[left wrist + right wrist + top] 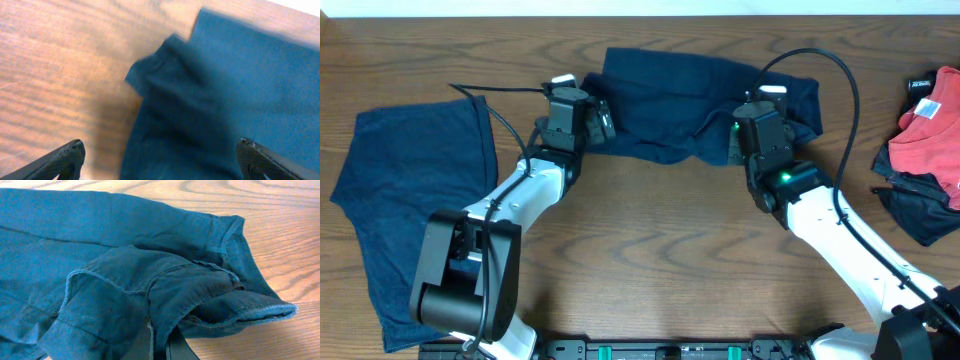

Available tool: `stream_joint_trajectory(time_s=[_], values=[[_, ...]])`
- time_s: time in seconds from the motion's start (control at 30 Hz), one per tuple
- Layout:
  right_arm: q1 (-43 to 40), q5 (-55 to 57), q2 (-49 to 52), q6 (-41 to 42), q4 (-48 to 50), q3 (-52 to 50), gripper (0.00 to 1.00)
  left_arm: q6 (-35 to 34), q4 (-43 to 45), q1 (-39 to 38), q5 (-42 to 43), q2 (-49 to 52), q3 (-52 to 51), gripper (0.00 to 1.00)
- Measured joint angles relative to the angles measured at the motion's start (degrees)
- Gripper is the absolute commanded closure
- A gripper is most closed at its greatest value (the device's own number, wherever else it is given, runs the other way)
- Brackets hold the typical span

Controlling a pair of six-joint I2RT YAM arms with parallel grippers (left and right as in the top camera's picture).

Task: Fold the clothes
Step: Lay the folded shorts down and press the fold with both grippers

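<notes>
The clothes (pixel 660 80) are navy: a flat garment (pixel 410 190) covers the table's (pixel 670 230) left end, and a bunched garment (pixel 705 95) lies along the table's far edge at its middle, while a red cloth (pixel 930 130) on a dark cloth (pixel 920 215) sits at the table's right end. The left gripper (pixel 160 155) hangs wide apart and empty over the bunched garment's left end, and the right gripper (pixel 159 342) is closed tight on a fold at its right end. A black label (pixel 922 84) beside the red cloth bears white print too small to read.
</notes>
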Motion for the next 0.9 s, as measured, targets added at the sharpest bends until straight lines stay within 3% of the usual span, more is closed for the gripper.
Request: stream_joint_trajectory(time_s=[0.2,0.47,0.67,0.9], values=[[2.2,0.1,0.0,0.0,-0.5,0.0,0.99,-5.2,3.2,1.4,7.8,0.0,0.1,0.02],[5.6,0.0,-1.2,0.0,-0.9,0.0,0.98,-6.8,-8.8,3.7,12.0,0.5,6.2,0.02],[7.1,0.1,-4.3,0.2,-2.1,0.1,0.98,-7.4,-12.6,6.0,12.3,2.3,11.4,0.02],[6.9,2.0,-6.9,9.6,-10.4,0.6,0.98,-7.6,-13.7,6.2,12.3,4.8,11.8,0.02]])
